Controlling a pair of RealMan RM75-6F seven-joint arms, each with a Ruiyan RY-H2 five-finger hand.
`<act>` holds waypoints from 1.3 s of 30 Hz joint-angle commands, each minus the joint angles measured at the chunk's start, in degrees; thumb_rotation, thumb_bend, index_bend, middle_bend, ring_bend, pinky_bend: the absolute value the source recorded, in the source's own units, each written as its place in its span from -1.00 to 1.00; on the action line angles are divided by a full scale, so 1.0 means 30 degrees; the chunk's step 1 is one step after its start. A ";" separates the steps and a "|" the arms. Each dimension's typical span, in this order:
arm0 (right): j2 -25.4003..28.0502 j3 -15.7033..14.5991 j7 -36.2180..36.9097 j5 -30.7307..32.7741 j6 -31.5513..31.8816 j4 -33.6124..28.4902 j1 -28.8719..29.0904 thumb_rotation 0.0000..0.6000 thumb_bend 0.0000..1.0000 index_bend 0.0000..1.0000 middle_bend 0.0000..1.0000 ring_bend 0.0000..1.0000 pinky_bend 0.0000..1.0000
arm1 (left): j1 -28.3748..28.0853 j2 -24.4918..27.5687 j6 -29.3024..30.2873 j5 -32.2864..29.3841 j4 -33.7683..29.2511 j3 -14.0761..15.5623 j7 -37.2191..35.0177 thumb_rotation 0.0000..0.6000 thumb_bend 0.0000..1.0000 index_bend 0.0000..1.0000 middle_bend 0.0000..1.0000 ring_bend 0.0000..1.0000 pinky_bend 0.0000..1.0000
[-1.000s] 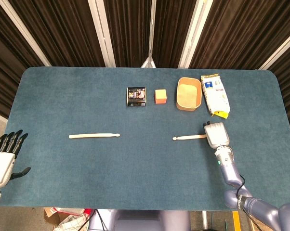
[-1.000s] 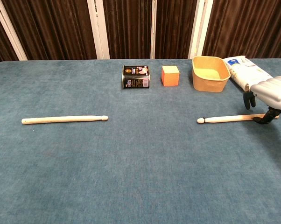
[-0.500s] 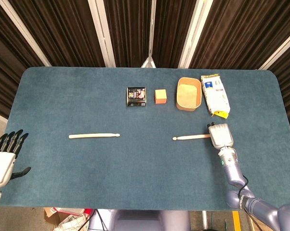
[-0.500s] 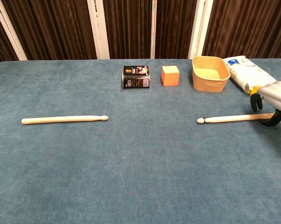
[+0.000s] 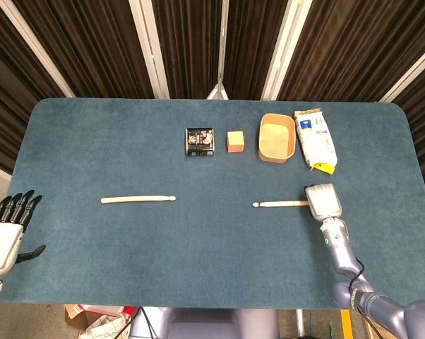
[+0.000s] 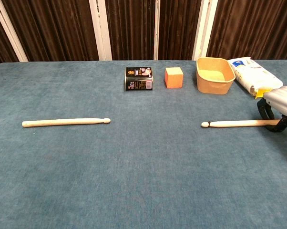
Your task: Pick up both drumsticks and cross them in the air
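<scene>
Progress: early | we are closing right hand [image 6: 280, 102] fingers around right drumstick [image 5: 279, 204] butt at 3 o'clock, grip unconfirmed | left drumstick [image 5: 138, 200] lying untouched at 9 | left hand [image 5: 6, 236] waiting open | lifting, crossing pending

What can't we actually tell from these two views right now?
- Right hand on the right-side wooden drumstick: the chest view's edge cuts it off, and in the head view the hand's back covers the stick's butt, so the grasp is unclear.
- Left hand: only in the head view, at the frame's edge; absent from the chest view.
- Black printed tin: label text too small to read.
</scene>
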 commanded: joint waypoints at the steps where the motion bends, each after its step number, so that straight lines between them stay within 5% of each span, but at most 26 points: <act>1: 0.0110 -0.0036 0.0174 -0.0146 0.0146 -0.0257 -0.0064 1.00 -0.20 0.48 0.23 0.83 0.64 | -0.0002 0.0011 -0.0007 0.0010 -0.0013 0.0009 -0.0018 1.00 -0.96 -1.00 -1.00 -1.00 -1.00; 22: 0.2944 0.0521 0.3117 -0.1206 0.2847 -0.6765 -0.1320 1.00 -0.09 0.57 0.31 0.83 0.64 | -0.0179 0.0295 -0.0331 -0.0151 -0.0608 -0.0054 0.0054 1.00 -0.95 -1.00 -1.00 -1.00 -1.00; 28: 0.3450 0.0483 0.3692 -0.1391 0.2972 -0.7473 -0.1467 1.00 -0.09 0.57 0.31 0.83 0.64 | -0.0988 0.0948 -0.1248 -0.1008 -0.1634 -0.0804 0.1311 1.00 -0.93 -1.00 -1.00 -1.00 -1.00; 31: 0.3503 0.0476 0.3776 -0.1359 0.2910 -0.7507 -0.1463 1.00 -0.09 0.57 0.31 0.83 0.64 | -0.1735 0.1252 -0.2186 -0.1856 -0.2381 -0.1365 0.2629 1.00 -0.88 -0.94 -1.00 -0.89 -0.74; 35: 0.3493 0.0516 0.3880 -0.1320 0.2858 -0.7549 -0.1415 1.00 -0.09 0.57 0.31 0.83 0.64 | -0.2946 0.1248 -0.3517 -0.2910 -0.3289 -0.2055 0.4450 1.00 -0.76 -0.76 -0.75 -0.16 0.04; 39: 0.3459 0.0457 0.3856 -0.1373 0.2830 -0.7432 -0.1378 1.00 -0.09 0.57 0.31 0.83 0.64 | -0.4179 0.0838 -0.4859 -0.4149 -0.4177 -0.2566 0.6149 1.00 -0.63 -0.45 -0.36 0.40 0.57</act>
